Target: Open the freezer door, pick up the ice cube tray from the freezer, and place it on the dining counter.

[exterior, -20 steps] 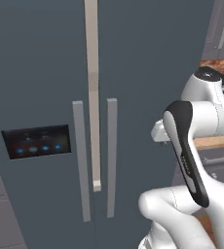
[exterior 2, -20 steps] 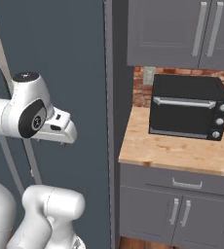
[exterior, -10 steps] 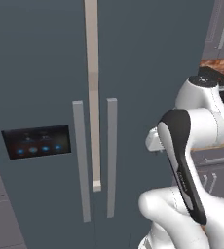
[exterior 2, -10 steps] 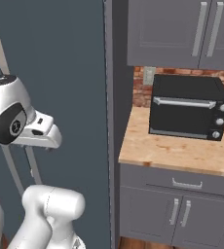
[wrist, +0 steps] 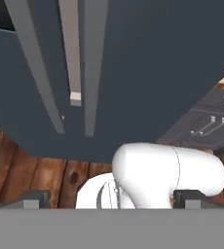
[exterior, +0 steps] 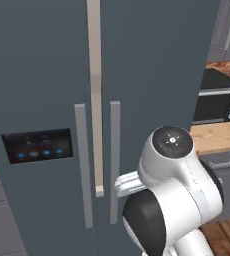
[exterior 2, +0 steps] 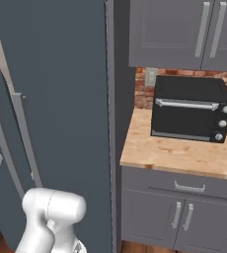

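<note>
While freezer door (exterior: pixel 42 100) is shut, its vertical bar handle (exterior: pixel 83 170) sits just left of the beige centre strip (exterior: pixel 95 95); I can't tell the gripper's finger spacing.

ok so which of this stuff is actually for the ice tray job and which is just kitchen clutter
For the job:
- freezer door, shut, with the black lit panel
- its grey bar handle
- the freezer itself, both doors closed

Just there:
- plain door and its handle
- black toaster oven on the wood counter
- grey cabinets below and above
</note>
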You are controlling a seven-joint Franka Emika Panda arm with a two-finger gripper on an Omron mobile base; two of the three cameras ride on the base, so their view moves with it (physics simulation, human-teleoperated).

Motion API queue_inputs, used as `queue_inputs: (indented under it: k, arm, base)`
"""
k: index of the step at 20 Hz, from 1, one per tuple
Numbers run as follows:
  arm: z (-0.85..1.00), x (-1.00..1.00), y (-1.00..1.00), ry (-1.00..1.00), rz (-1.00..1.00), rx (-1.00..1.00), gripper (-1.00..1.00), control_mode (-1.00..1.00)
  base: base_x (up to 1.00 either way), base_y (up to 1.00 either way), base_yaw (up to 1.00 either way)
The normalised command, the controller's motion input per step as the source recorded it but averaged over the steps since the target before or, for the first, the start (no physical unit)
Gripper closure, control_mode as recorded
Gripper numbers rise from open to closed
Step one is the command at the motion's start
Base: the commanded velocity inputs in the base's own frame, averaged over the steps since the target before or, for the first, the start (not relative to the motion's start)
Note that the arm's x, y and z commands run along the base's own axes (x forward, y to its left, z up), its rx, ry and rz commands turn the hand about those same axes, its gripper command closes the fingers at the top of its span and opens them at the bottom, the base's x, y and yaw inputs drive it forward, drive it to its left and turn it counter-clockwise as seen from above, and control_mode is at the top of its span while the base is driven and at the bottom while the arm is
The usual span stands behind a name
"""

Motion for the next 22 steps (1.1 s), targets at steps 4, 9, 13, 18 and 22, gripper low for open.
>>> queue_inputs:
  k: [4, 9, 13, 18, 22]
  arm:
    - [0.01, -0.01, 0.71, -0.52, 0.0, 0.0, -1.0, -1.0]
    - [0.07, 0.0, 0.45, -0.63, 0.0, 0.02, -1.0, -1.0]
    - [0.0, 0.14, 0.07, -0.54, 0.0, 0.07, -1.0, -1.0]
    - [0.0, 0.27, -0.08, -0.35, 0.0, 0.07, -1.0, -1.0]
    - [-0.04, 0.48, -0.24, -0.23, 0.01, 0.06, -1.0, -1.0]
  base:
    - [0.0, 0.0, 0.0]
    - [0.0, 0.0, 0.0]
    - [0.0, 0.0, 0.0]
    - [0.0, 0.0, 0.0]
    - [0.0, 0.0, 0.0]
